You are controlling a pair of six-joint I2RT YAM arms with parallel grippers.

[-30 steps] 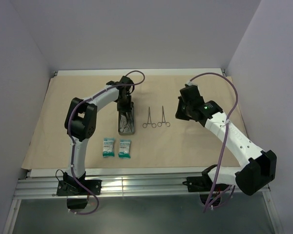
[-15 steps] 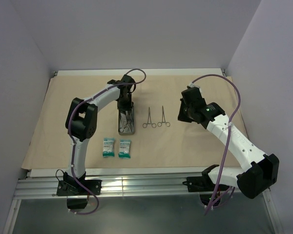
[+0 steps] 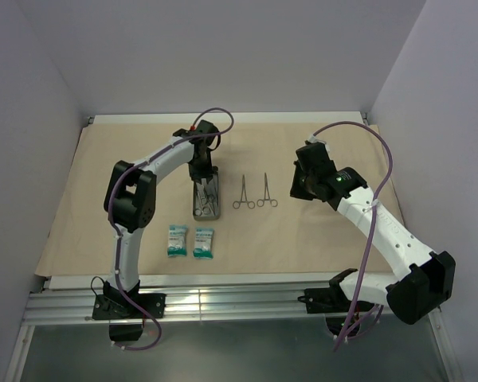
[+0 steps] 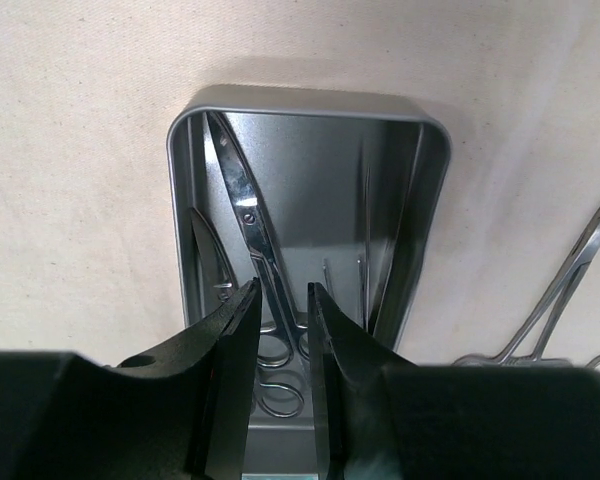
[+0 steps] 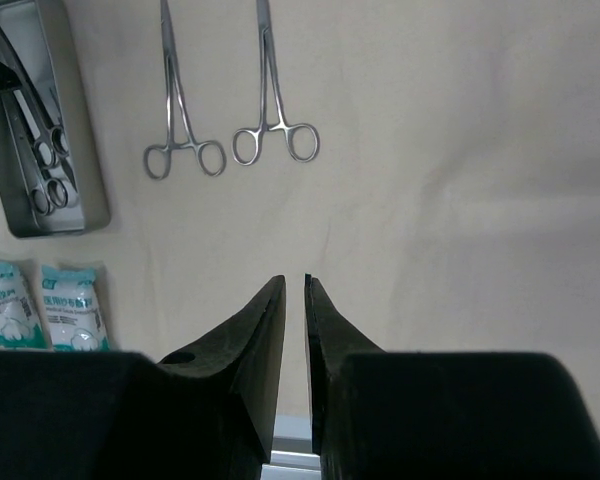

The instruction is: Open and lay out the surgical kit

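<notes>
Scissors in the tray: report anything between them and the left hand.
Nothing visible. The left hand is over the tray, its fingers either side of the scissors.

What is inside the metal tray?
The grey metal tray holds ring-handled scissors, a second dark blade beside them, and thin needle-like pieces near the opposite wall. The left hand straddles the scissors and is over the tray's far end, leaving the ring handles at the near end in view.
</notes>
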